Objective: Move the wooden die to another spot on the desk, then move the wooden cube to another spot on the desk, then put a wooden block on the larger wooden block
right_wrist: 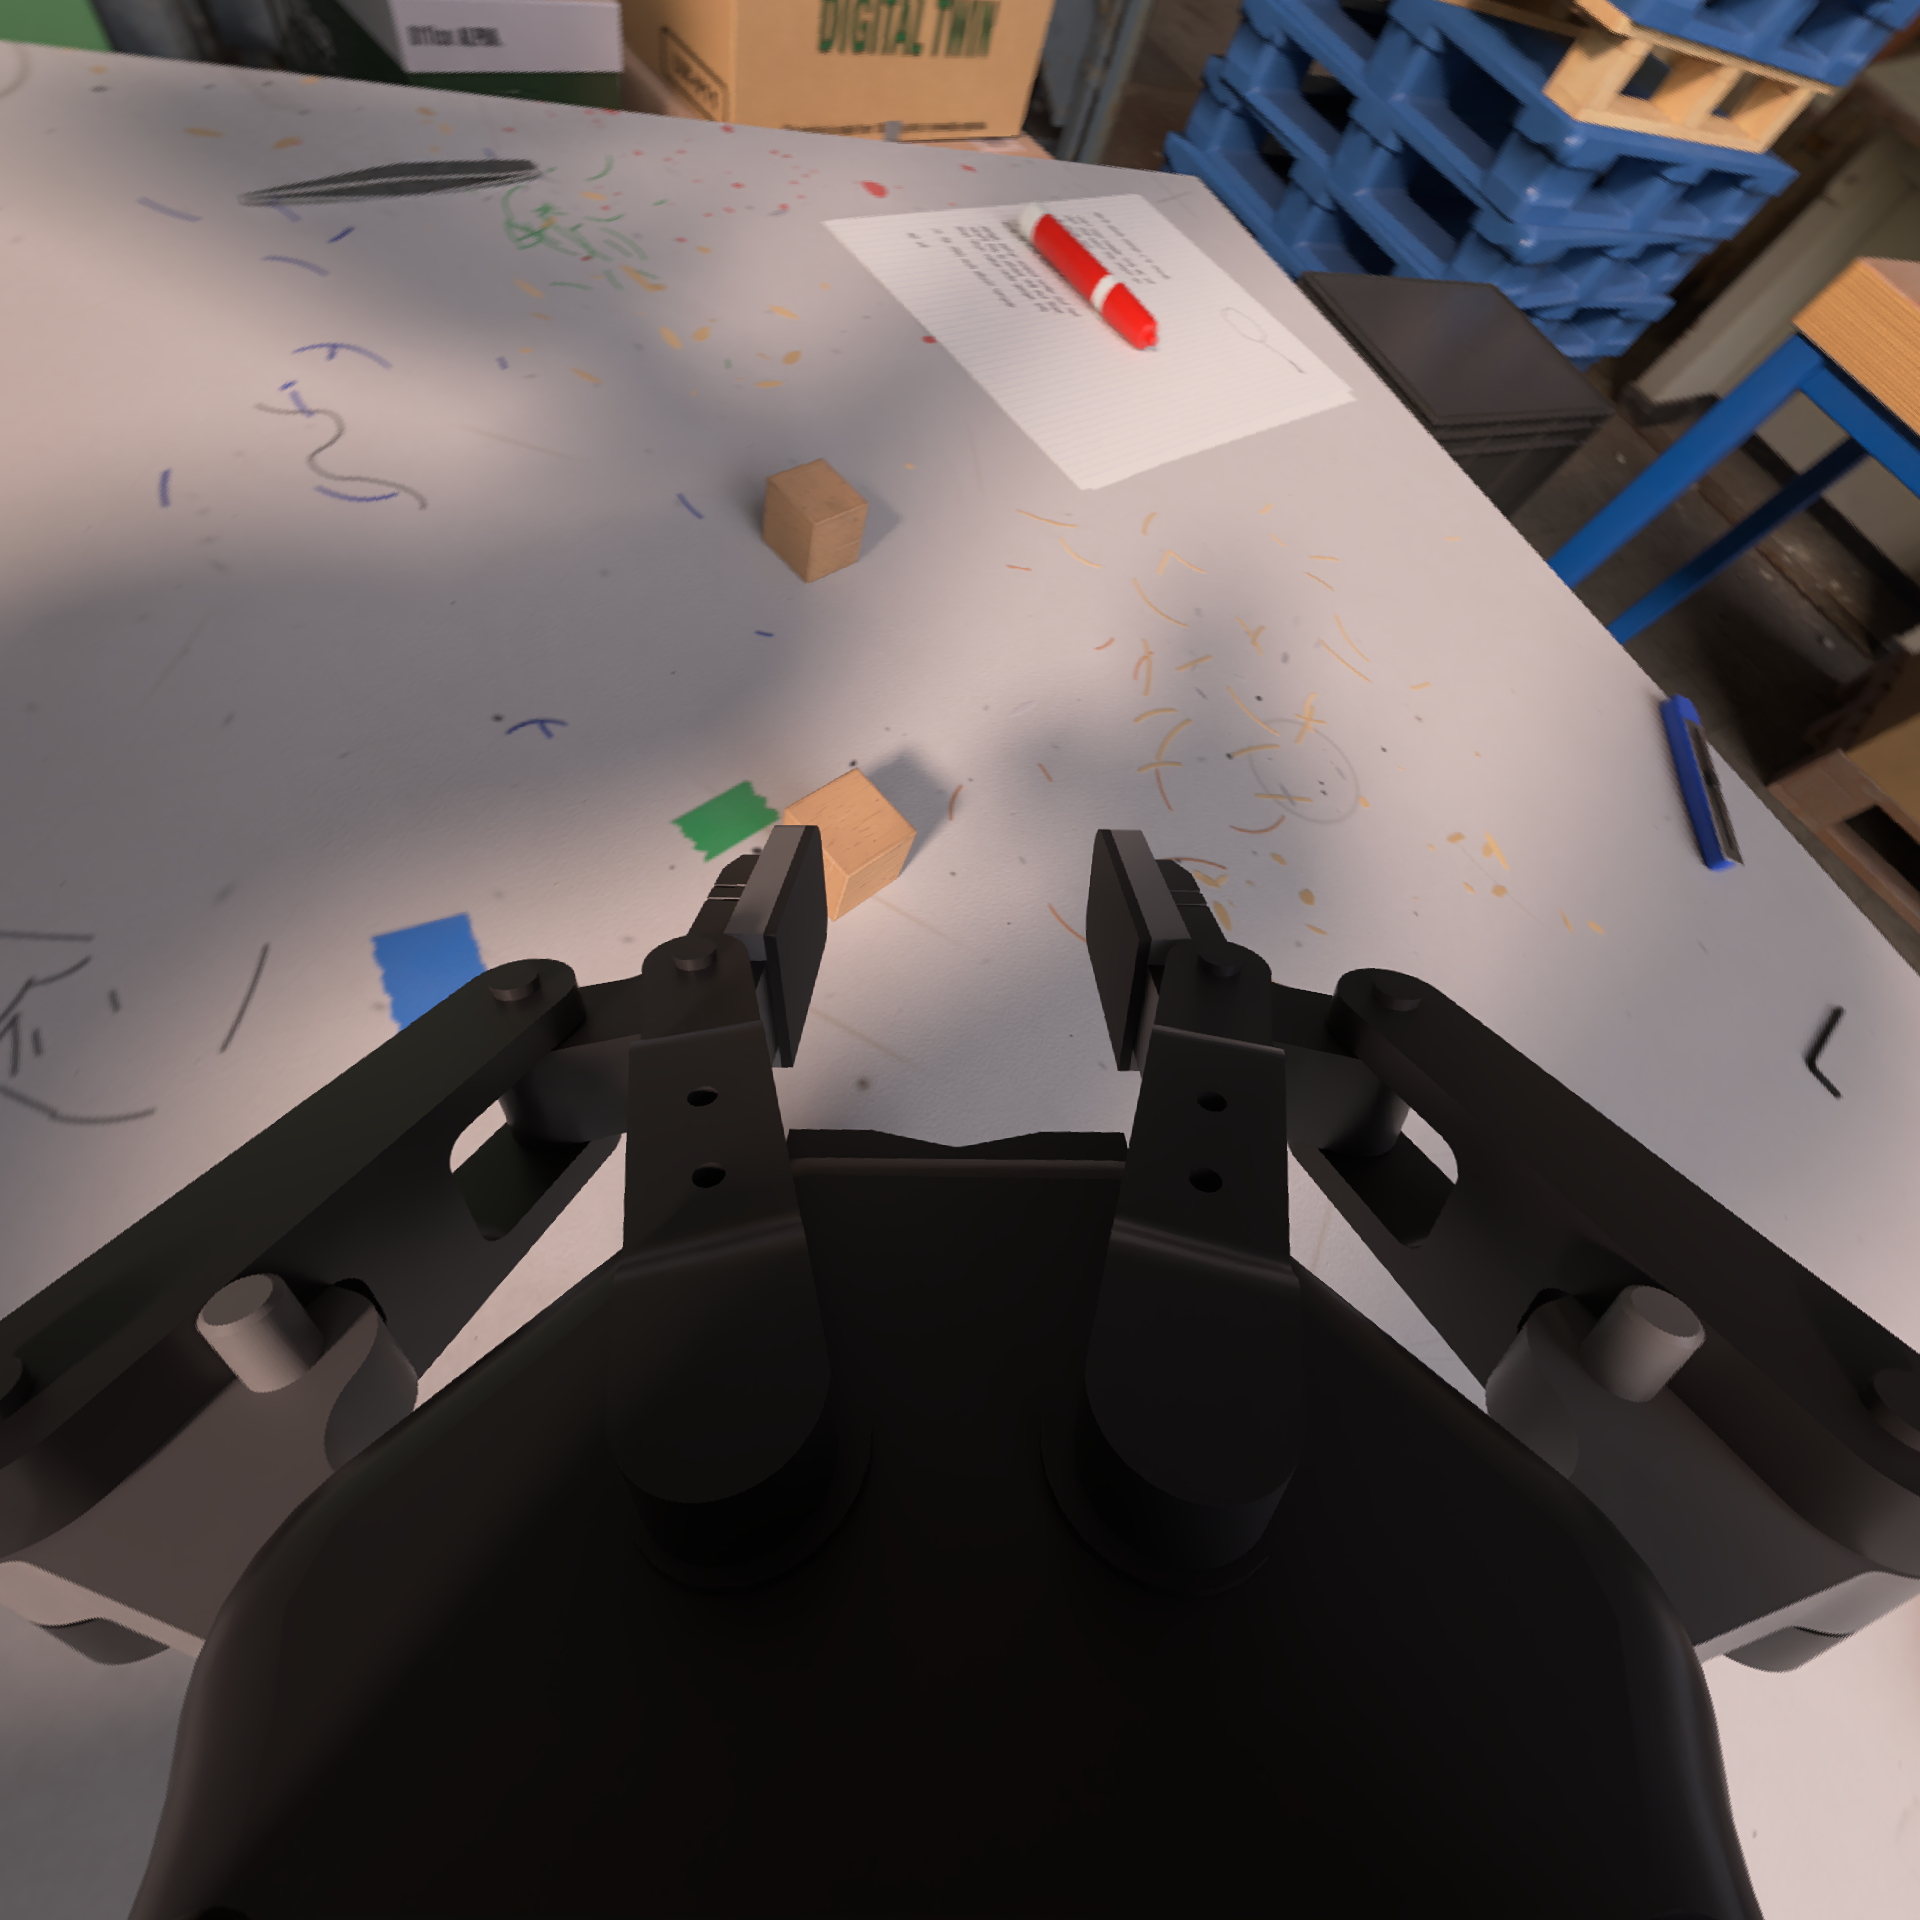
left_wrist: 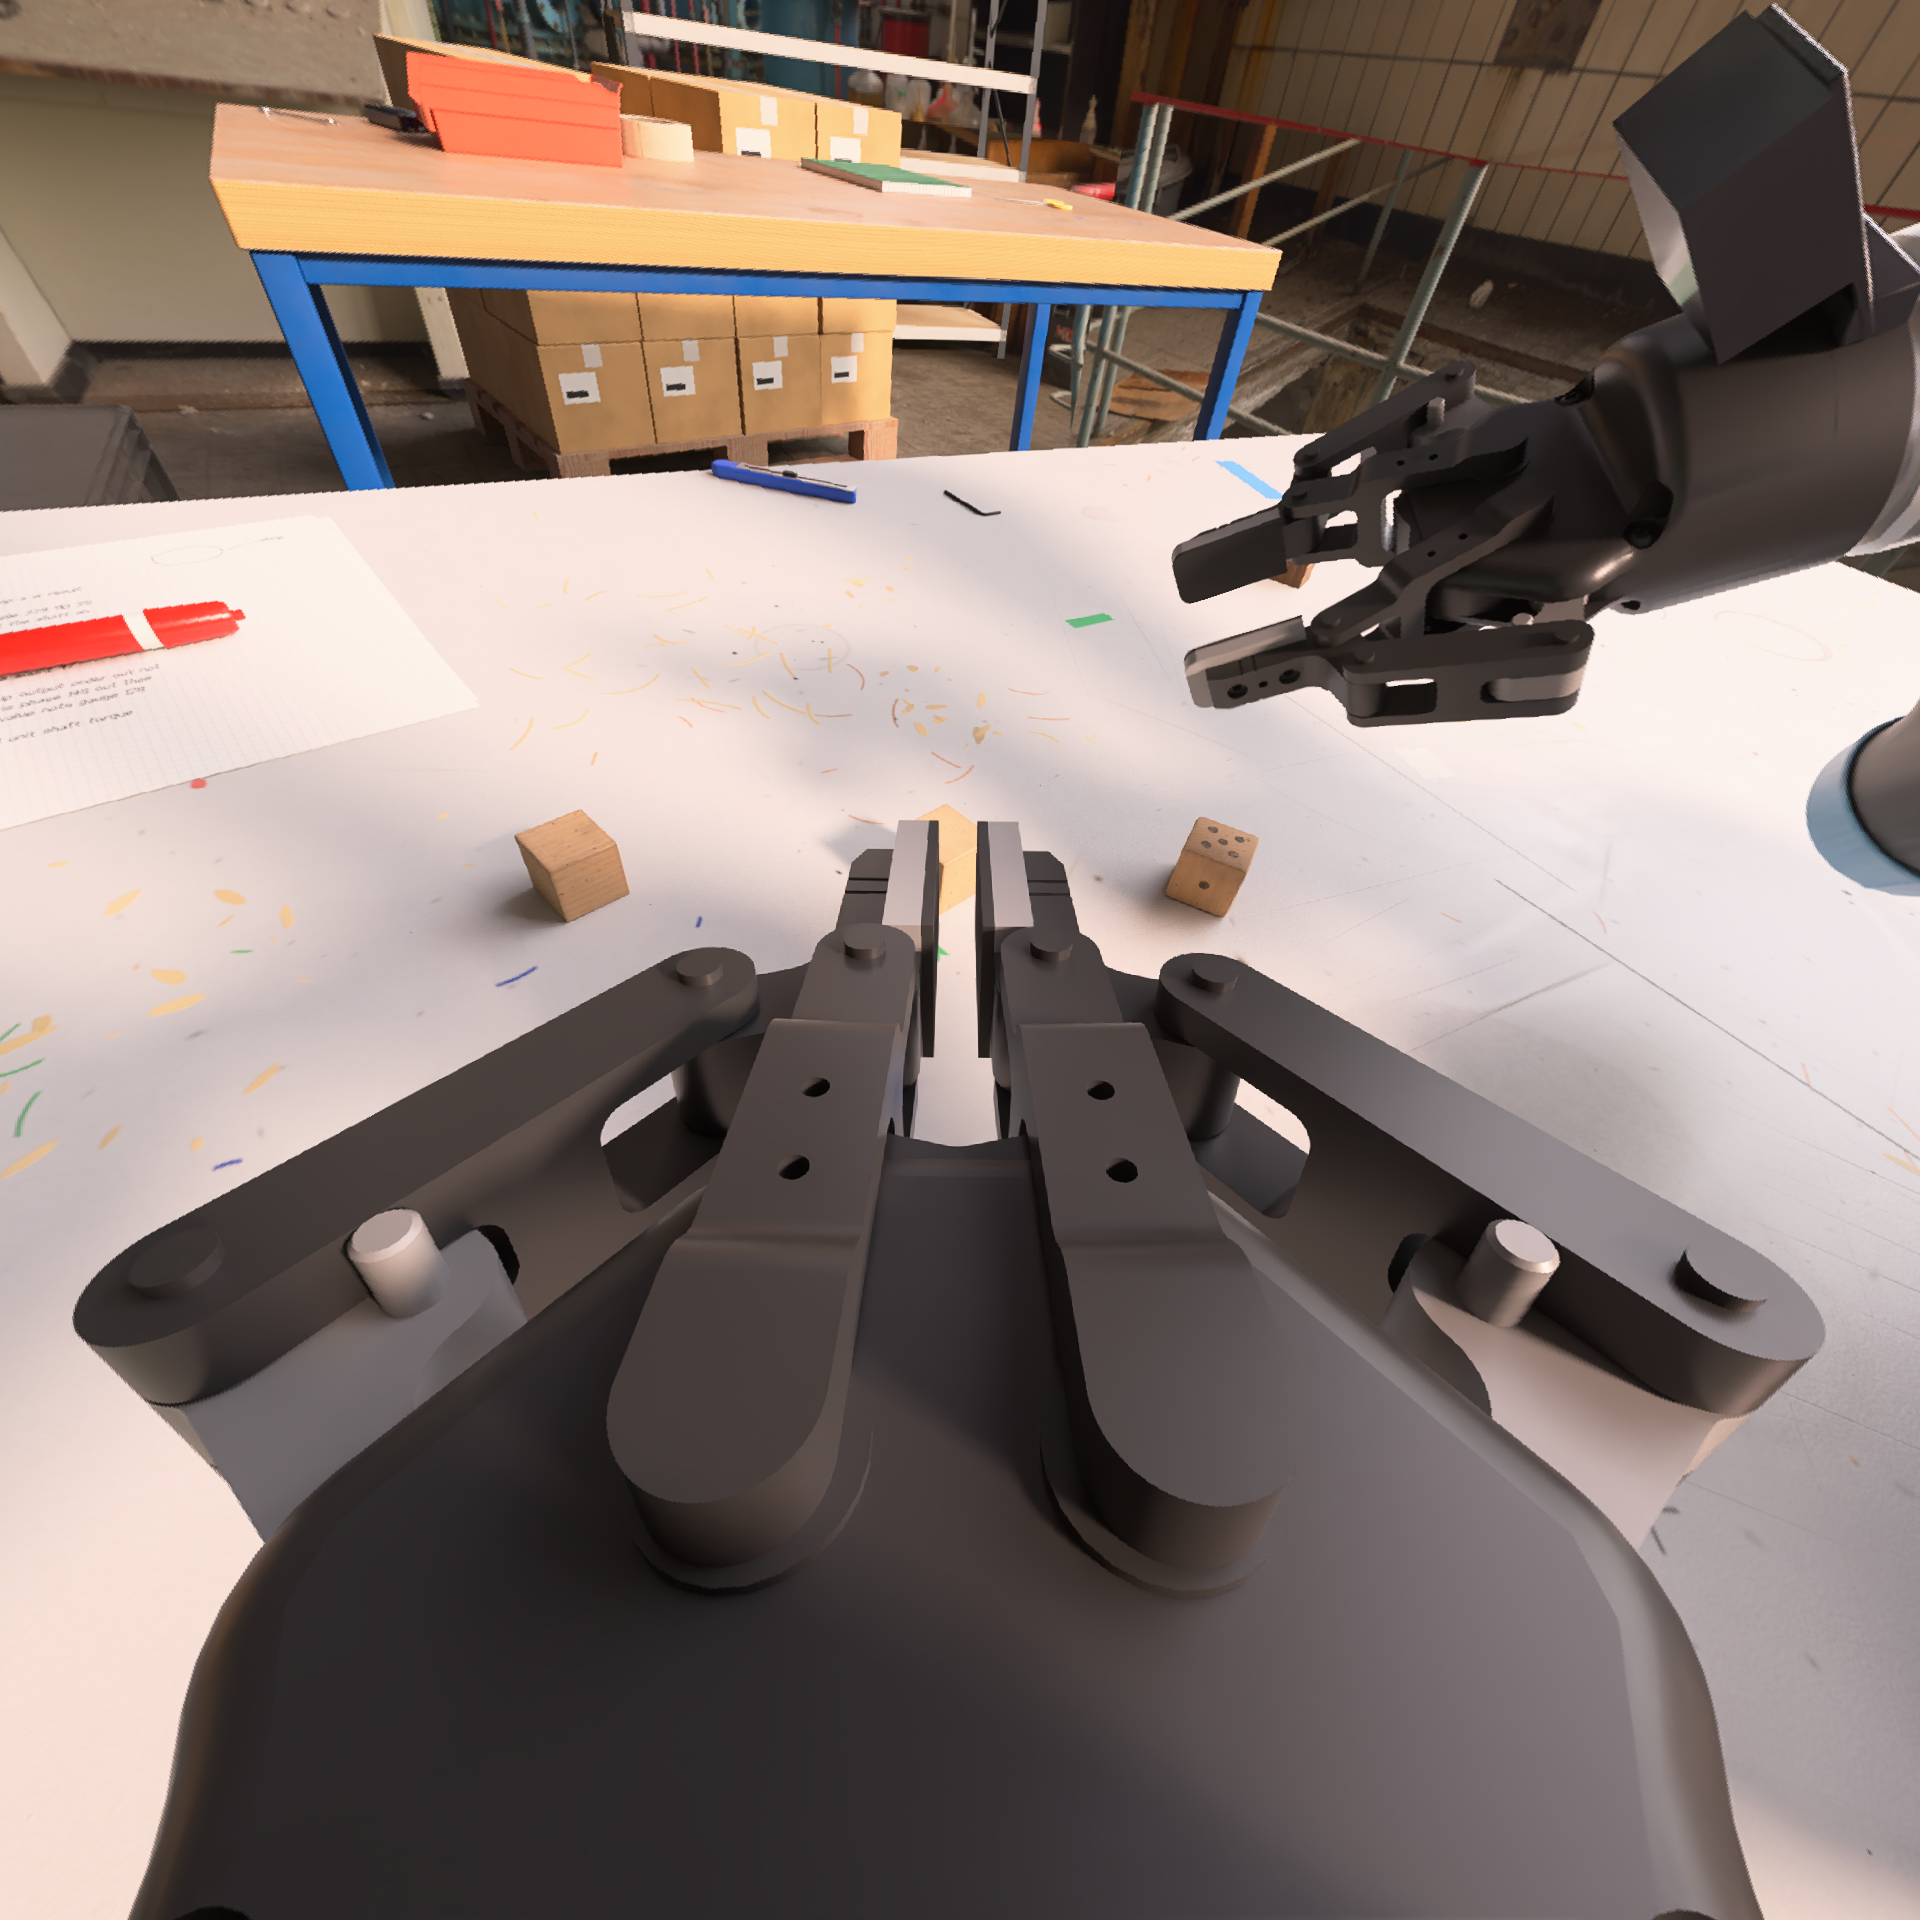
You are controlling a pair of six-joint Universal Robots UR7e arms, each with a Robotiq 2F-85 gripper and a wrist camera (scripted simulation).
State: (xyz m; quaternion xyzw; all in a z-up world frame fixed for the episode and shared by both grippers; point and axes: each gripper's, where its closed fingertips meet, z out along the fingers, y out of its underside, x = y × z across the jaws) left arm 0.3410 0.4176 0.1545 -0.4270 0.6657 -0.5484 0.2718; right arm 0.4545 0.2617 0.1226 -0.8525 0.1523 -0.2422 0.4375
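A wooden die (left_wrist: 1210, 864) with dark pips sits on the white desk (left_wrist: 1351, 1039), right of my left gripper (left_wrist: 957, 831). A plain wooden cube (left_wrist: 571, 862) sits to its left and also shows in the right wrist view (right_wrist: 814, 516). A smaller wooden block (left_wrist: 956, 868) lies just beyond the left fingertips, partly hidden by them. The left jaws are nearly together and hold nothing. My right gripper (right_wrist: 956, 842) is open and empty above the desk, with the smaller block (right_wrist: 847, 842) beside its left finger. The right gripper also shows in the left wrist view (left_wrist: 1184, 623), with a small wooden piece (left_wrist: 1294, 574) behind it.
A red marker (right_wrist: 1091, 275) lies on a sheet of paper (right_wrist: 1143, 416). A blue utility knife (right_wrist: 1699, 784) and a black hex key (right_wrist: 1823, 1049) lie near the desk edge. Black tweezers (right_wrist: 390, 179), green tape (right_wrist: 722, 818) and blue tape (right_wrist: 426, 961) lie on the desk.
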